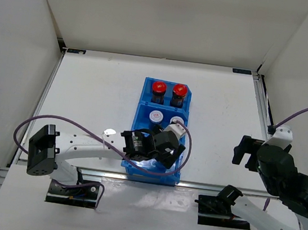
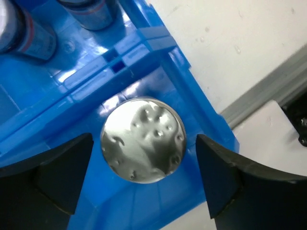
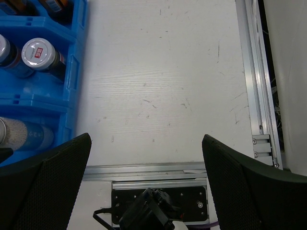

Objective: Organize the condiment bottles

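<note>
Blue bin (image 1: 145,94) sits mid-desk (image 1: 88,95), 3 compartments in a row running away from the arm bases.

Far compartment: 2 red-cap bottles (image 1: 159,87), side by side, upright. Mid compartment: 2 red-marked caps (image 1: 155,116), also side by side. The R wrist view shows one of these clearly, with a silver lid and a red mark on top.

Near compartment: L arm (image 1: 82,144) reaches in from the left, and its wrist hides the compartment in the top view. L wrist view looks straight down on a silver-top bottle (image 2: 143,140), upright, in the bin corner nearest the desk's edge rail (image 2: 259,96). L jaws are spread, one on each side of that bottle. There is a clear gap of blue on both sides, so no contact and nothing pinched. The bottle top is dimpled and shiny.

R arm (image 1: 278,165) is off to the right, well apart from the bin. R jaws are spread wide over bare desk w/ nothing between them. In the R wrist view a cut-off bottle (image 3: 24,135) w/ pale contents shows at the left edge, in the near compartment by the bin's right wall. Can't tell if it's the same silver-top one.
</note>
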Controlling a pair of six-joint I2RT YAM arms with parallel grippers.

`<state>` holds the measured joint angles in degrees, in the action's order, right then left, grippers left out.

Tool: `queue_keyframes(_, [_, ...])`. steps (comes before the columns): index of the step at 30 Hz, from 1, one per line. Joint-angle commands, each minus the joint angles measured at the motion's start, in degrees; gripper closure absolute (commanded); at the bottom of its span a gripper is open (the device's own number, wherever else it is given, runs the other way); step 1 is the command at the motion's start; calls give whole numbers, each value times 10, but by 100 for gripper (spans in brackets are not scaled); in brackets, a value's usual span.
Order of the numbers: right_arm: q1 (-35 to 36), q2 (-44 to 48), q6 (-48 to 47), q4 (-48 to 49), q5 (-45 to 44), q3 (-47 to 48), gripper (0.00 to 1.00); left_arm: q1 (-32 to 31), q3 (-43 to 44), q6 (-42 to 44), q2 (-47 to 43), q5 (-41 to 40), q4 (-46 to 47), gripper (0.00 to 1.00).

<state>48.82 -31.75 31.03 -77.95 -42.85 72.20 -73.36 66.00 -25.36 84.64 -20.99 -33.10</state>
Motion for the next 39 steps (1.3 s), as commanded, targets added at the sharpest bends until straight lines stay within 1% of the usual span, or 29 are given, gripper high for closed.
queue_keyframes(1, [0, -3, -6, 9, -1, 0, 1, -2, 20, -20, -13, -48, -2, 0])
queue_keyframes(3, [0, -9, -11, 9, -1, 0, 1, -2, 38, -34, -19, -72, -52, 0])
queue_keyframes(4, [0, -9, -11, 9, -1, 0, 1, -2, 46, -40, -26, -109, -72, 0])
queue_keyframes(5, [0, -9, -11, 9, -1, 0, 1, -8, 64, -49, -36, -130, -122, 0])
queue_keyframes(6, [0, -15, -11, 9, 4, 0, 1, -13, 71, -60, -66, -174, -146, 0])
queue_keyframes(8, [0, -15, -18, 15, 10, 0, 1, -13, 71, -96, -107, -212, -187, 0])
queue_keyframes(9, [0, -23, -18, 15, 10, -5, 1, -13, 64, -120, -131, -251, -209, 0])
queue_keyframes(10, [0, -29, -18, 15, 10, -5, 1, -7, 56, -160, -177, -260, -253, 0])
queue_keyframes(12, [0, -35, -23, 20, 15, -5, 1, 10, 19, -178, -222, -249, -273, 0])
queue_keyframes(13, [0, -40, -23, 20, 15, -5, 1, 33, 3, -193, -260, -240, -280, 0])
queue_keyframes(16, [0, -46, -23, 20, 15, -5, 1, 55, -52, -225, -302, -229, -307, 0])
queue_keyframes(19, [0, -46, -23, 20, 15, -5, 1, 70, -96, -246, -333, -215, -307, 0])
queue_keyframes(21, [0, -46, -23, 20, 15, -5, 1, 77, -115, -246, -333, -208, -290, 0])
queue_keyframes(22, [0, -46, -23, 20, 15, -5, 1, 86, -132, -246, -333, -202, -285, 0])
queue_keyframes(27, [0, -46, -23, 20, 21, -5, 1, 138, -158, -246, -318, -190, -259, 0])
queue_keyframes(31, [0, -46, -23, 20, 21, -5, 1, 185, -184, -199, -313, -149, -200, 0])
queue_keyframes(33, [0, -46, -23, 20, 21, -5, 1, 220, -201, -173, -313, -120, -176, 0])
queue_keyframes(35, [0, -46, -28, 20, 21, -5, 1, 242, -209, -157, -313, -91, -143, 0])
queue_keyframes(36, [0, -46, -28, 20, 21, -5, 1, 260, -214, -144, -313, -82, -132, 2])
queue_keyframes(38, [0, -46, -28, 20, 21, -5, 1, 273, -214, -132, -313, -57, -109, 6])
queue_keyframes(39, [0, -46, -28, 20, 21, -5, 1, 280, -207, -127, -308, -56, -108, 13])
